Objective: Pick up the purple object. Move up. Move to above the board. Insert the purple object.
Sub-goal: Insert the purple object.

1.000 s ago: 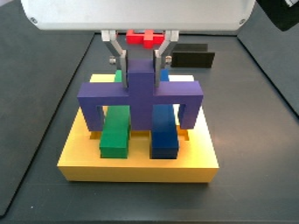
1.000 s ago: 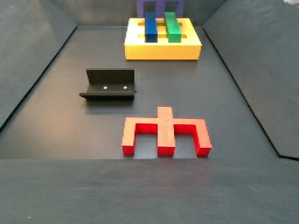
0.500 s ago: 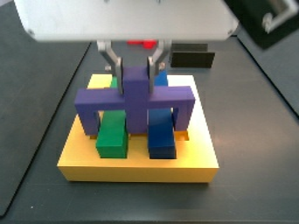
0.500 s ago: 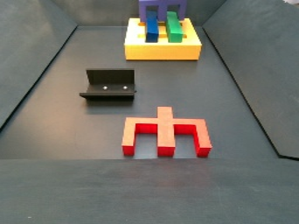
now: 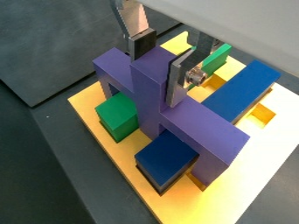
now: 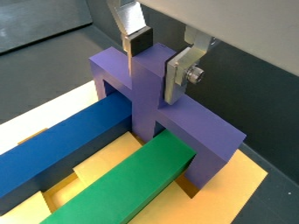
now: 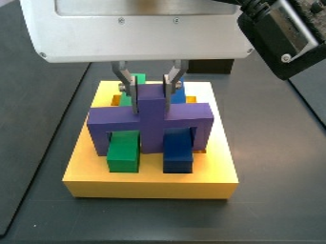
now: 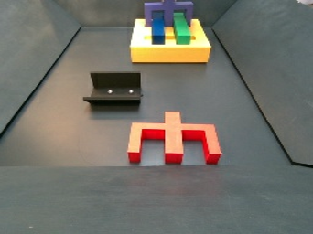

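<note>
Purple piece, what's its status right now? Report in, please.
Tool shut on purple piece, above the yellow board. Piece straddles green block and blue block, not clearly seated. Nothing in the way.

This is a robotics lab test cell, not a home or shop. A dark grey worktop (image 8: 49,128) with raised, sloping side walls forms a closed pen. On it stand only rig items: the black fixture (image 8: 115,89), a yellow board (image 7: 151,179) with slotted colour blocks, and a red piece (image 8: 174,139). The end effector (image 7: 151,84) hangs under a boxy white gripper body (image 7: 140,30) over the board.
</note>
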{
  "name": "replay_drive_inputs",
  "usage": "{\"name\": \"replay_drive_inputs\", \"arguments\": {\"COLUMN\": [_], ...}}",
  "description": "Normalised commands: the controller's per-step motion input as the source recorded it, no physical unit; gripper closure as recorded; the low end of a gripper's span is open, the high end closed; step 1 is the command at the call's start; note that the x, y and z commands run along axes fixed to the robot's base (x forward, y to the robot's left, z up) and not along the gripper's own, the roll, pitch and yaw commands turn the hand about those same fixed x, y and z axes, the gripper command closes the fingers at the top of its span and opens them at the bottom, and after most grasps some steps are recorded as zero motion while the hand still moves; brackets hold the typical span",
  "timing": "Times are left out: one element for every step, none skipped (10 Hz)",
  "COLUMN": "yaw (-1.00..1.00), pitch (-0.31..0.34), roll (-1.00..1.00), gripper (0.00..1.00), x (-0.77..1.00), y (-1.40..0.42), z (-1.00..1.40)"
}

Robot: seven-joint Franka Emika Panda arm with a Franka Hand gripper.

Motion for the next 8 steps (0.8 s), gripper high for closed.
{"name": "replay_drive_inputs", "arguments": {"yaw": [-0.29,-0.29,-0.24,-0.07,0.00,0.00,0.07,0.01], "pitch": [0.000,0.000,0.000,0.000,0.000,0.014,0.010,0.000], "roll": [0.01,0.02,0.00,0.06,0.12,0.09,0.00,0.01], "gripper": [1.00,1.00,1.00,1.00,1.00,1.00,1.00,1.00], "x": [0.00,0.00,0.00,0.00,0.09,0.17,0.19,0.15], "y": [-0.20,-0.17,-0.06,0.00,0.04,0.05,0.01,0.00], "z": [0.00,-0.08,-0.14,-0.22,-0.12,0.00,0.09,0.03]}}
